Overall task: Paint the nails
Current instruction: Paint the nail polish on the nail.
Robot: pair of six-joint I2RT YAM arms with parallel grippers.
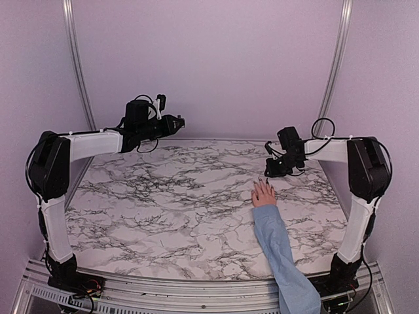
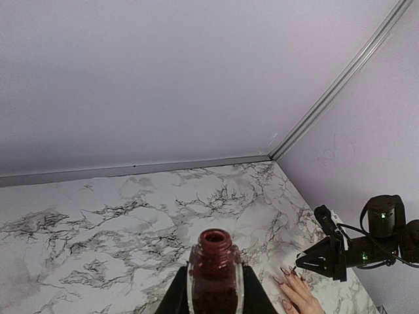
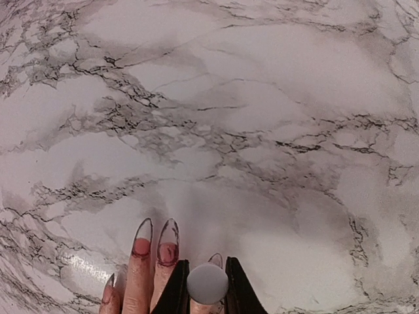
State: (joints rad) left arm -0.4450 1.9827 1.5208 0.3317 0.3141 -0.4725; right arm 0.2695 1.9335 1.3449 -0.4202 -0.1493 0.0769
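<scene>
Worktop (image 1: 163, 196): white marble pattern with dark veins. Walls (image 1: 209, 65) are pale lilac, with metal rails in the far corners.

Bottle (image 2: 215, 275): small, clear, uncapped, with dark red polish inside. It is clamped between the fingers of the left hand (image 1: 175, 122), which is raised over the far left.

Right hand (image 3: 207, 288): pinches a round grey cap (image 3: 207, 282) just above the fingertips of a pinkish hand (image 1: 264, 194). That hand lies flat right of centre, its blue sleeve (image 1: 278, 248) running to the near edge.

Nails (image 3: 169, 235): long and pointed. Two are red near the base, with clear tips.
</scene>
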